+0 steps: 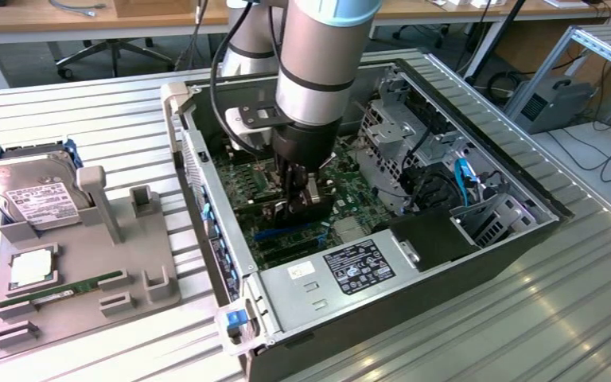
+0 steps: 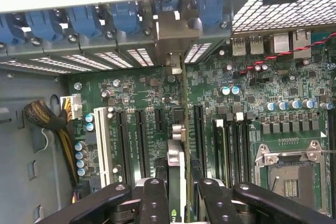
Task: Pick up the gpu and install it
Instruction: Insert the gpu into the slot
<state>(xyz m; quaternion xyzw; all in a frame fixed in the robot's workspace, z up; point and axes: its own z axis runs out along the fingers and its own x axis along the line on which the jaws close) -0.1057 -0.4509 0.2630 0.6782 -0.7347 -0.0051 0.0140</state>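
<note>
Matt black gpu [image 2: 183, 145], silver metal bracket [image 2: 176, 31]

Arm [image 1: 311, 72] reaching steeply down, gripper [image 1: 297, 208] jaws clamped

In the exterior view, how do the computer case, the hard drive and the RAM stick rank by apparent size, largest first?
1. Computer case, by far the largest.
2. Hard drive.
3. RAM stick, thin and narrow, the smallest.

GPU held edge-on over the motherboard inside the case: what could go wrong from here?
1. The gripper holds the gpu edge-on above the motherboard; if it sits off the slot, pressing could strain the card.
2. Its metal bracket sits tight among the blue slot clips and may catch.
3. Capacitors stand near the card's path.
</note>
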